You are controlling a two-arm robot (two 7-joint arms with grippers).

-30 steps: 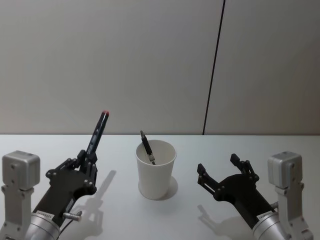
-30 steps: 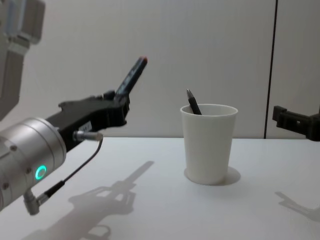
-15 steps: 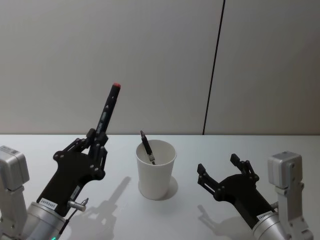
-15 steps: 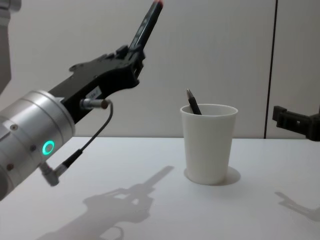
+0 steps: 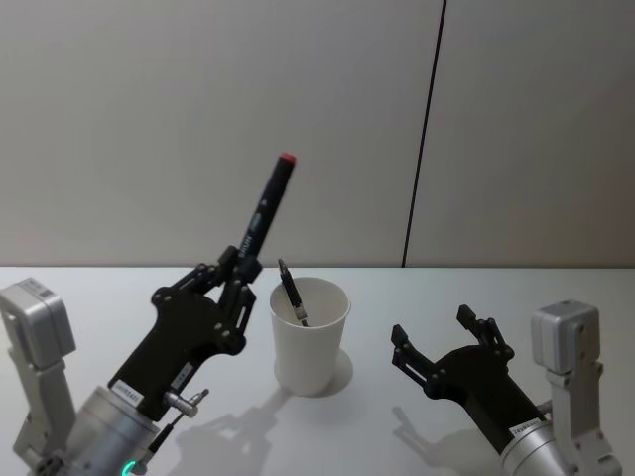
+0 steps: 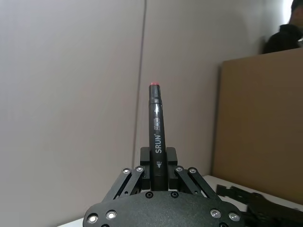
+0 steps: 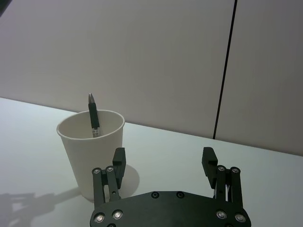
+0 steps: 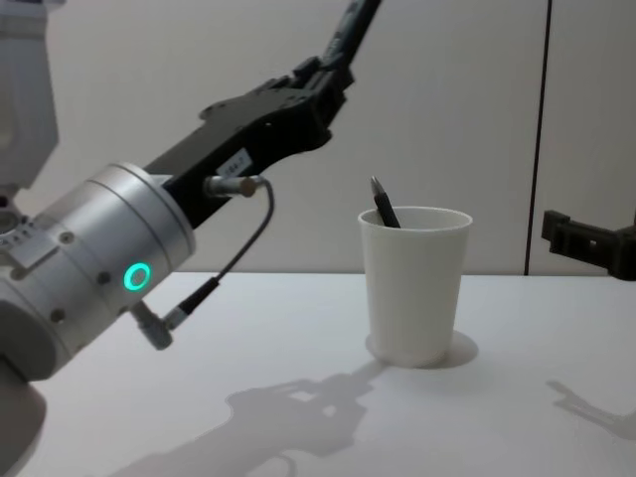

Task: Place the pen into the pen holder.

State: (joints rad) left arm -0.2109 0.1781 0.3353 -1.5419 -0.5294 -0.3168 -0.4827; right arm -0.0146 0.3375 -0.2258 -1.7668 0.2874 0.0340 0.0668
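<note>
Pen [image 5: 264,206], black with red end, clamped at its lower barrel in left gripper [image 5: 236,281]; stiff and light, I judge. White paper cup [image 5: 310,347] probably tips easily. Right gripper [image 5: 431,325] wide, parked.

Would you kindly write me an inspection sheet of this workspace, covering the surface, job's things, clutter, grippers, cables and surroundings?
Surface: white table, bare apart from shadows.
Job's things: paper cup upright at the middle, with a dark pen leaning inside it; marker with a red end, tilted, above and to the left of the cup.
Clutter: nothing seen.
Grippers: left gripper shut on the marker, beside the cup; right gripper open, low to the cup's right, idle.
Cables: thin black cable looping off the left wrist, above the table.
Surroundings: plain wall with a dark vertical seam; brown board.
</note>
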